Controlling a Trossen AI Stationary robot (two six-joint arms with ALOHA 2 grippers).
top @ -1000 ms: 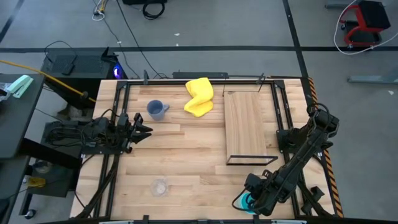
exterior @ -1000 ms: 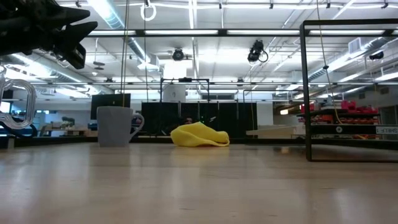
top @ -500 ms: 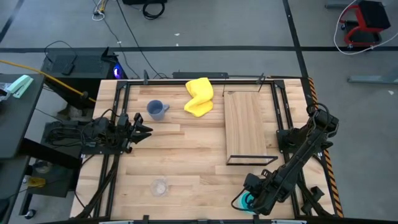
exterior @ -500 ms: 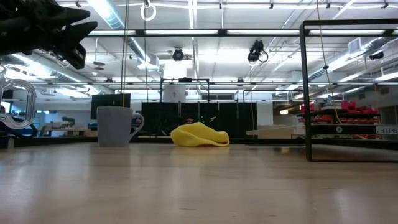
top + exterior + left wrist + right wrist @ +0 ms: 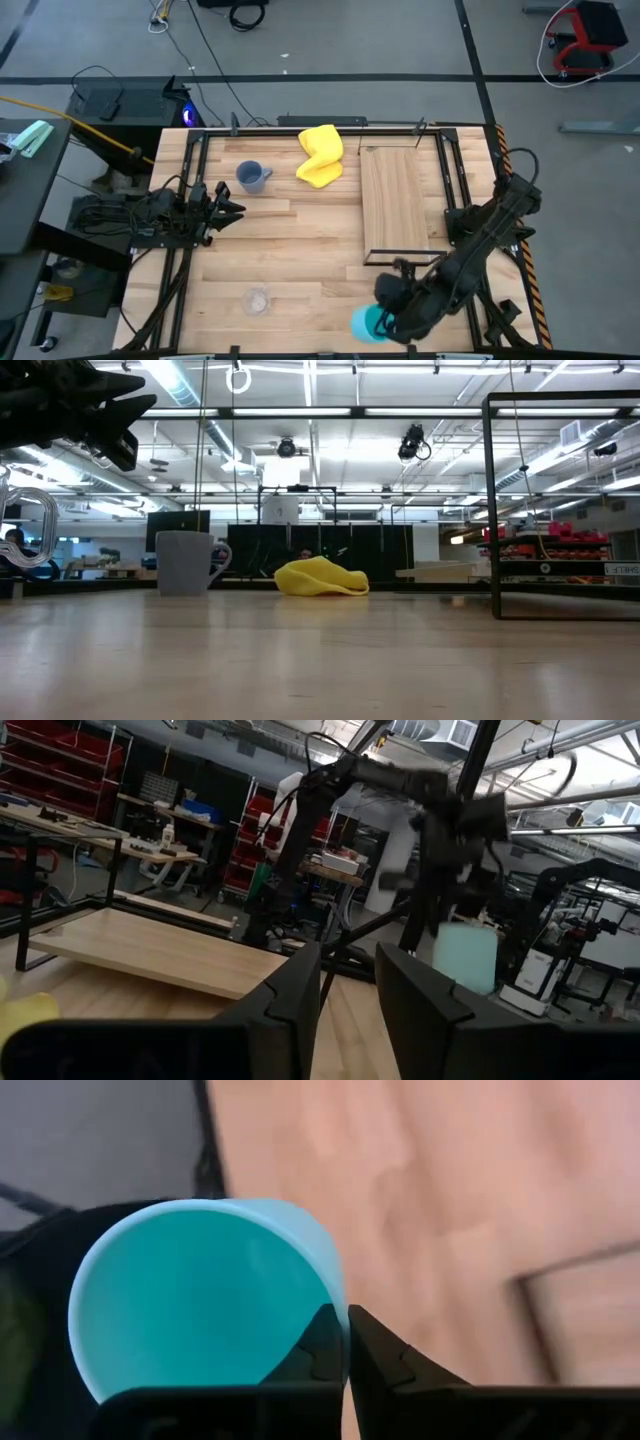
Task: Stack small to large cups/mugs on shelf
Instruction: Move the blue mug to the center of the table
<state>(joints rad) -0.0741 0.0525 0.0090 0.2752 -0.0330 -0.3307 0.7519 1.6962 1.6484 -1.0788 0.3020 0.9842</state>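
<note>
Inventory, as my cameras show it:

- Right gripper (image 5: 385, 318): near the table's (image 5: 300, 250) 5 o'clock edge. Jaws pressed together on the rim of the cyan-blue mug (image 5: 367, 324), one finger inside the wall, one outside. My right wrist view looks straight into the mug's open mouth (image 5: 200, 1295).
- Left gripper (image 5: 232, 208): at the table's 9 o'clock side, pointing toward 3 o'clock. Jaws slightly spread, nothing between them.
- Grey-blue mug (image 5: 250, 176): upright on the table toward 11 o'clock, at 1 o'clock from my left gripper, apart from it.
- Clear glass cup (image 5: 256, 299): on the table toward 7 o'clock, well apart from both grippers.
- Shelf (image 5: 398, 205): light-wood board in a black frame, toward 3 o'clock, at 12 o'clock from my right gripper.
- Yellow cloth (image 5: 321, 155): crumpled at 12 o'clock, between the grey-blue mug and the shelf.
</note>
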